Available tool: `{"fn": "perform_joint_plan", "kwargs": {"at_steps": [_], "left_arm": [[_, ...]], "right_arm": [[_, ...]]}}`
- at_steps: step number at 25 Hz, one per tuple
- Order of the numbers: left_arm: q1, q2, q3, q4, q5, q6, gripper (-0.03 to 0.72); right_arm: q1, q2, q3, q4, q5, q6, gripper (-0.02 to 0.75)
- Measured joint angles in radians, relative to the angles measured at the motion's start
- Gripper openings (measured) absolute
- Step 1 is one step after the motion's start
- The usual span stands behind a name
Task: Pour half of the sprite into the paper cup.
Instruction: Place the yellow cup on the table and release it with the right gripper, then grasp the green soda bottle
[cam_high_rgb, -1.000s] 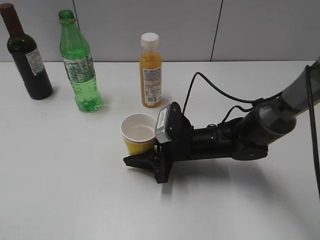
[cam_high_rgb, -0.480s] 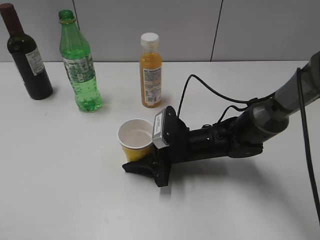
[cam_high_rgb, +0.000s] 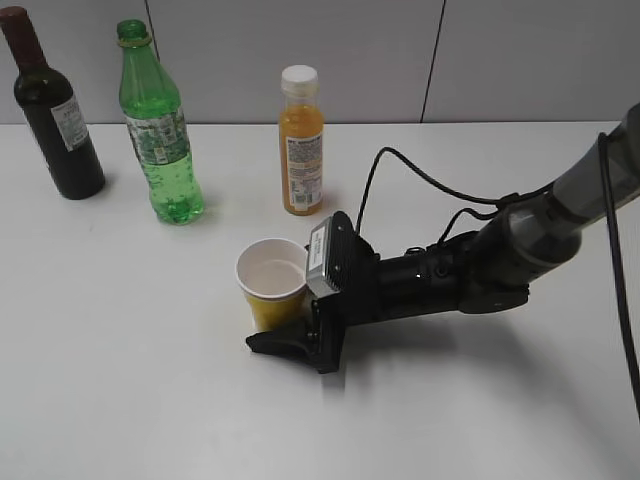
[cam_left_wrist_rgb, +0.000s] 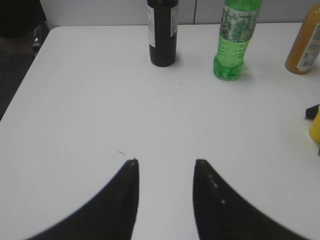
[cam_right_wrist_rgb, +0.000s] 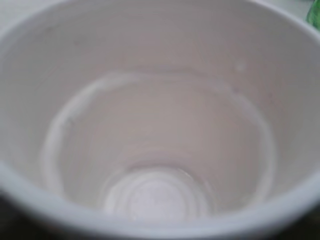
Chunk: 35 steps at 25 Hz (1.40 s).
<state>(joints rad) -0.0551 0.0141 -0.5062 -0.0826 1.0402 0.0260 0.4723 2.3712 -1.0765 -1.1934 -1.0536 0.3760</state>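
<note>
Light is even and fairly bright in all three views, falling from above and washing the white table (cam_high_rgb: 120, 380) to a flat pale grey. Shadows are soft: a faint smudge lies under the right arm (cam_high_rgb: 470, 275) and short dim ones sit beside the wine bottle (cam_high_rgb: 52, 110) and the sprite (cam_high_rgb: 158, 135). No hard glare shows. The exterior view is sharp enough, though label print stays unreadable. In the left wrist view the left gripper (cam_left_wrist_rgb: 165, 200) is dark with slightly soft edges. The right wrist view is filled by the paper cup (cam_right_wrist_rgb: 150, 125), blurred and low in contrast.
</note>
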Motion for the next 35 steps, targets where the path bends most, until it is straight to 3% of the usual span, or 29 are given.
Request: {"fn": "perform_joint_plan", "kwargs": {"at_steps": [8,18,22,25,30,35], "left_arm": [[0.0,0.0,0.0,0.0,0.0,0.0,0.283],[0.0,0.0,0.0,0.0,0.0,0.0,0.283],[0.0,0.0,0.0,0.0,0.0,0.0,0.283],[0.0,0.0,0.0,0.0,0.0,0.0,0.283],[0.0,0.0,0.0,0.0,0.0,0.0,0.283],[0.0,0.0,0.0,0.0,0.0,0.0,0.283]], "right_arm": [[-0.059,-0.047,0.092,-0.013,-0.003,-0.023,0.659],[-0.192,-0.164,0.21,-0.014,-0.001,-0.053,0.659],[-0.231,-0.238,0.25,0.001,0.058,-0.054,0.657],[-0.243,-0.307,0.267,0.08,0.147,-0.055,0.655],[-0.244,-0.406,0.268,0.322,0.301,-0.055,0.649],[-0.244,-0.476,0.263,0.515,0.561,-0.055,0.643]]}}
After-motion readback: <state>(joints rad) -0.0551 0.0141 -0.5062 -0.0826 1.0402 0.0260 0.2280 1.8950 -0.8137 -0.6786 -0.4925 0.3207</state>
